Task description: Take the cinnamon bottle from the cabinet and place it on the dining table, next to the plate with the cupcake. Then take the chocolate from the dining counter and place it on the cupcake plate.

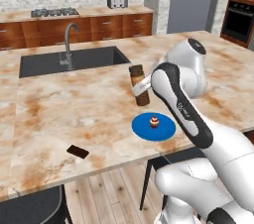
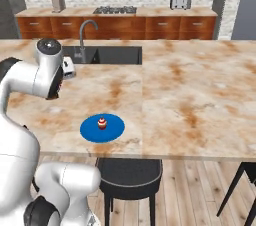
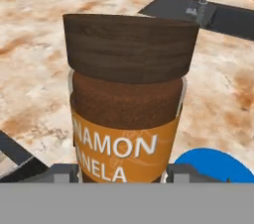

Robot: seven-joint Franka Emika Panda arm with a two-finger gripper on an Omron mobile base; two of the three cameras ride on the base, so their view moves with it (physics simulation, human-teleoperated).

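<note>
- The gripper (image 3: 124, 171) is clamping the cinnamon bottle (image 1: 139, 85) around its lower body; in the hand view 1 dark finger is sitting on each side of the orange label, right against it.
- The bottle is tilting a little in the gripper, with its dark cap on top. Its bottom is hovering above the marble countertop (image 1: 59, 114).
- The blue plate (image 1: 163, 131) is lying just beside the bottle, at about 5 o'clock from it in the left base view, near the counter's front edge.
- The cupcake (image 1: 154, 121) is sitting on the plate, roughly in the middle.
- The chocolate bar (image 1: 78, 151) is lying flat on the counter, well apart from the plate, at about 8 o'clock from it.
- The sink (image 1: 74, 62) with its faucet (image 1: 69, 44) is sitting at about 10 o'clock from the bottle.
</note>
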